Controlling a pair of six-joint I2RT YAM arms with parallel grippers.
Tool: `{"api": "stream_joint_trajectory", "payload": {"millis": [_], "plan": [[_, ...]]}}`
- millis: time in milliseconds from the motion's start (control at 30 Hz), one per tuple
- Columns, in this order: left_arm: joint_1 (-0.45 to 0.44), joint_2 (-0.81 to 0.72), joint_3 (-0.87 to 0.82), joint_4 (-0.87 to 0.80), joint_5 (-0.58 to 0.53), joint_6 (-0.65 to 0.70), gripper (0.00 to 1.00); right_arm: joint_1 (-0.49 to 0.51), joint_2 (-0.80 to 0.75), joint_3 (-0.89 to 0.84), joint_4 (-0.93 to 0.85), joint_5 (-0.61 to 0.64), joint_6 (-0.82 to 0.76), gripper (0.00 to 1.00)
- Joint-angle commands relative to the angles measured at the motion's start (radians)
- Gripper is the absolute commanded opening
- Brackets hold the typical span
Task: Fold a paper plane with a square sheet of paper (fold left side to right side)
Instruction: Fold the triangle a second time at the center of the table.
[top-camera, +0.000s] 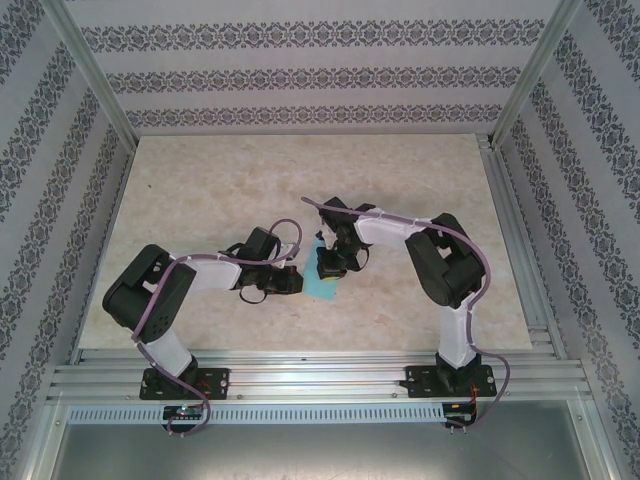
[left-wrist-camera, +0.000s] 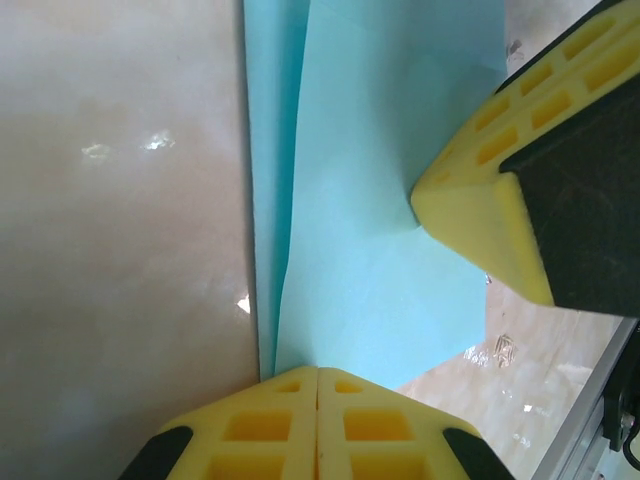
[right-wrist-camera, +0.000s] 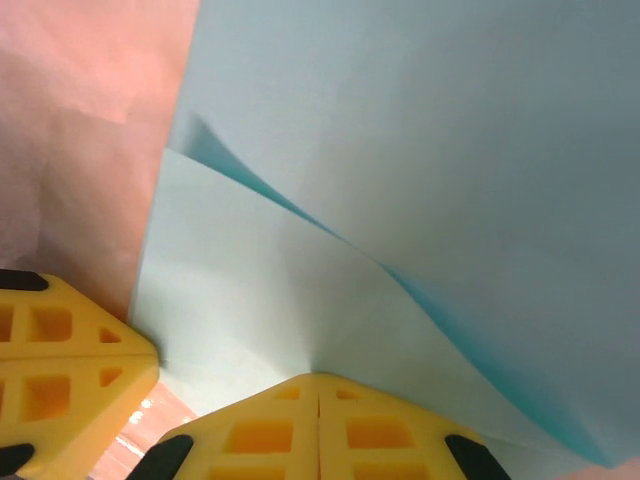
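Near the middle of the marbled table (top-camera: 200, 190), a little toward the lower edge of the overhead view, the two arms meet over a light-blue sheet of paper (left-wrist-camera: 370, 200). The sheet lies flat and already partly folded, with a long crease near its left edge in the left wrist view. The left gripper (top-camera: 290, 281) has its yellow fingers pressed together, tips resting at the sheet's edge. The right gripper (top-camera: 330, 265) is likewise closed, its tip bearing down on the paper's right side. Neither pinches anything I can see.

no readable text, labels, signs
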Motion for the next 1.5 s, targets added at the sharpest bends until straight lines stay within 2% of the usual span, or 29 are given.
{"api": "stream_joint_trajectory", "payload": {"millis": [0, 500, 667, 833, 967, 1100, 1267, 1467], "plan": [[-0.002, 0.052, -0.047, -0.132, -0.137, 0.038, 0.06, -0.079, 0.012, -0.027, -0.088, 0.211, -0.055, 0.07], [-0.002, 0.034, -0.051, -0.146, -0.135, 0.044, 0.06, -0.194, -0.014, -0.009, -0.159, 0.284, -0.153, 0.07], [-0.001, 0.017, -0.047, -0.146, -0.128, 0.044, 0.07, -0.201, -0.082, 0.027, -0.198, 0.295, -0.156, 0.09], [-0.002, 0.005, -0.043, -0.138, -0.122, 0.04, 0.07, -0.149, -0.203, 0.001, -0.109, 0.156, -0.073, 0.12], [-0.002, -0.002, -0.044, -0.132, -0.117, 0.037, 0.07, -0.058, -0.187, -0.014, -0.009, 0.089, 0.009, 0.12], [-0.002, -0.006, -0.042, -0.126, -0.112, 0.034, 0.1, -0.011, -0.096, 0.023, 0.008, 0.104, 0.033, 0.11], [-0.001, -0.063, -0.038, -0.121, -0.09, 0.013, 0.18, -0.011, -0.05, 0.032, -0.017, 0.152, 0.022, 0.11], [0.019, -0.207, 0.013, -0.175, -0.068, 0.002, 0.32, -0.054, -0.209, -0.016, -0.001, 0.177, 0.025, 0.32]]}}
